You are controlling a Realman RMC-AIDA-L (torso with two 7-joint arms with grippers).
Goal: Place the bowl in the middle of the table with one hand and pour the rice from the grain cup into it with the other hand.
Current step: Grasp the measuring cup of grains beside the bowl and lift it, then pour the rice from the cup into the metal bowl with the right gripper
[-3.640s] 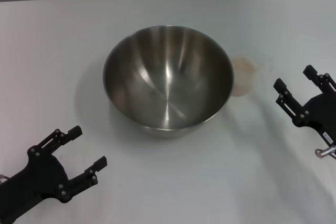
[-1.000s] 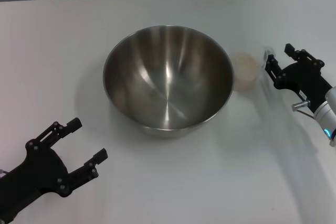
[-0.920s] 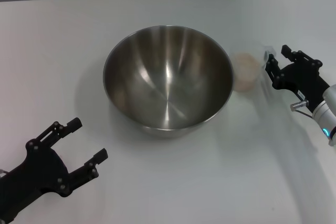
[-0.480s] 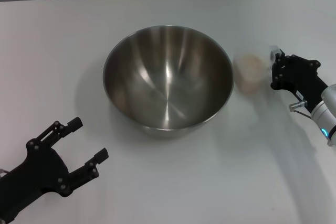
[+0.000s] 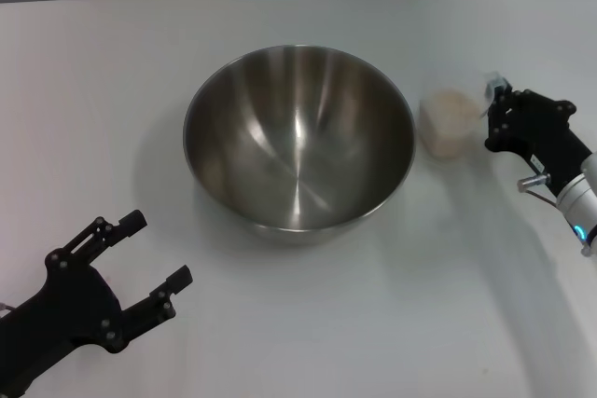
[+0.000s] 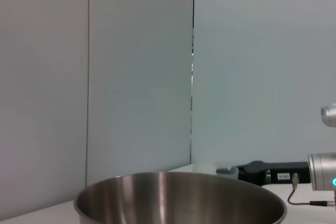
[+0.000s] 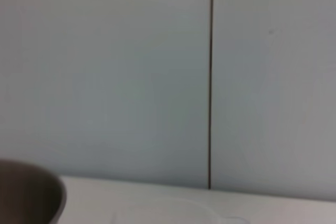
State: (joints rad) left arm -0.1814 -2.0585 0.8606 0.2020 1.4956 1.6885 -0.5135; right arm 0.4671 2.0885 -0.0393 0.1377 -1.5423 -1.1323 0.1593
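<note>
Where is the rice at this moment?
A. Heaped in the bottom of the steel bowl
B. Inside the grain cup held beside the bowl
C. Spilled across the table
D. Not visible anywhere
B: the rice fills only the lower part of the grain cup, held at its handle tab by the right gripper beside the bowl, whose inside is bare.

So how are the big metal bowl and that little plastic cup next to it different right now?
The bowl is shiny steel and by far the bigger; the cup is small, clear plastic. The bowl is empty, while the cup has pale rice in it. The bowl stands alone near the middle of the table; the cup has the right hand closed on its handle tab. Both sit upright with open tops.
</note>
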